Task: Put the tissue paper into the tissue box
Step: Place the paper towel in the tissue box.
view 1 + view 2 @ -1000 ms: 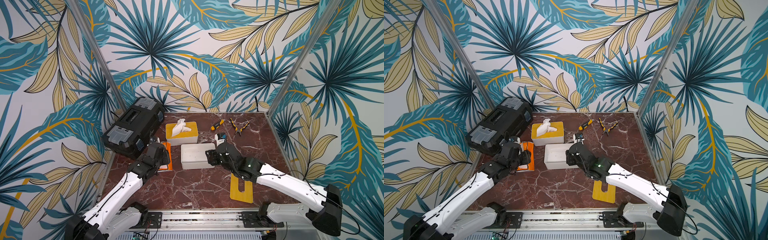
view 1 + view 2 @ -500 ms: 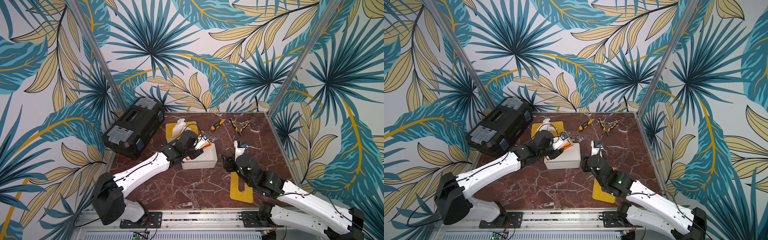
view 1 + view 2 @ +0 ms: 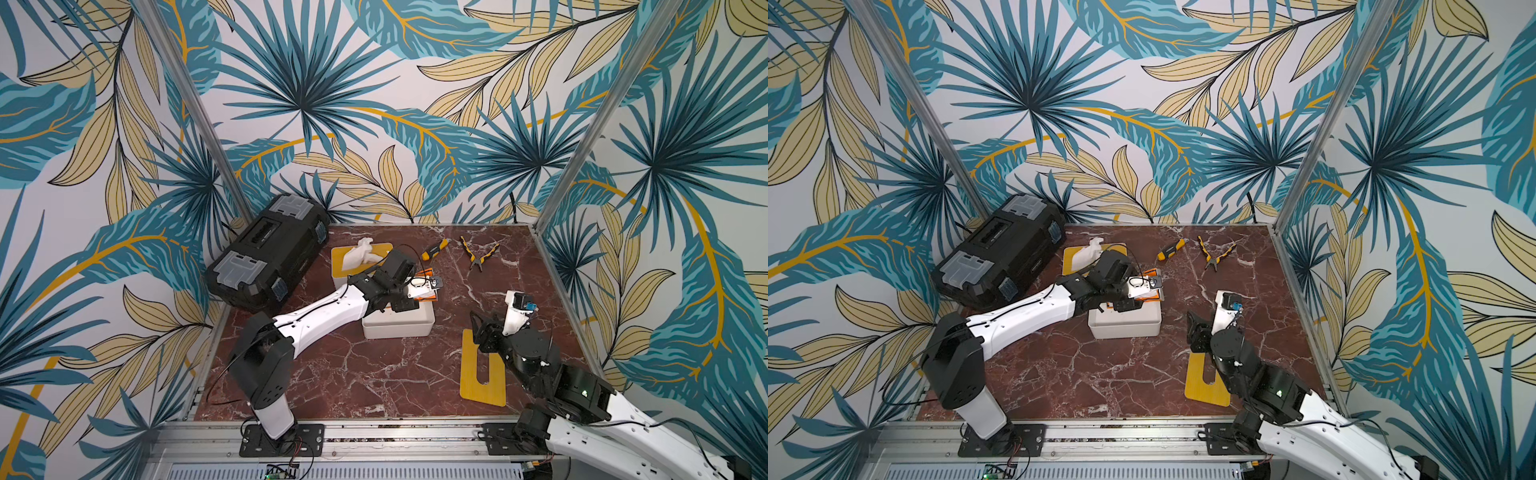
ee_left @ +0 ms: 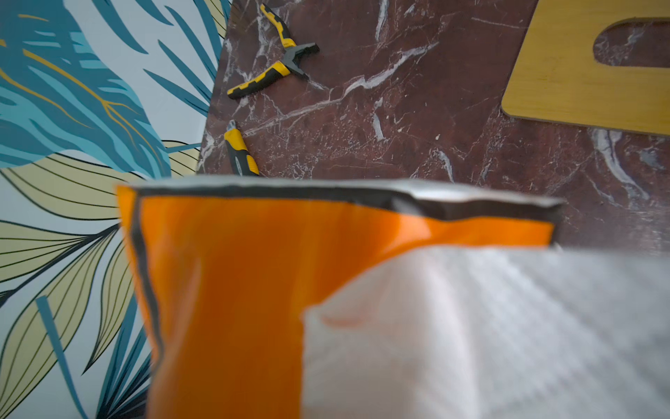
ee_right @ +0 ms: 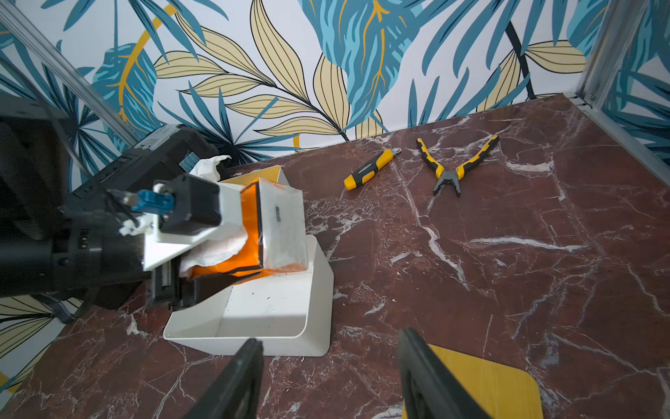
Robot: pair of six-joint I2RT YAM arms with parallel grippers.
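The tissue paper is an orange plastic-wrapped pack with white tissue bulging from its torn side. My left gripper is part closed around it and holds it tilted just above the tissue box, an open white box with no lid in both top views. In the right wrist view the pack hangs over the box's far end, with one black finger under it. My right gripper stands open and empty over the marble, to the right of the box and apart from it.
A yellow wooden lid with a slot lies flat by the right arm. At the back stand a black toolbox and a second tissue box with a yellow lid. A utility knife and pliers lie near the back wall.
My left arm has carried the orange pack from the table's left side to above the white box. My right arm has drawn back from the box toward the front right.
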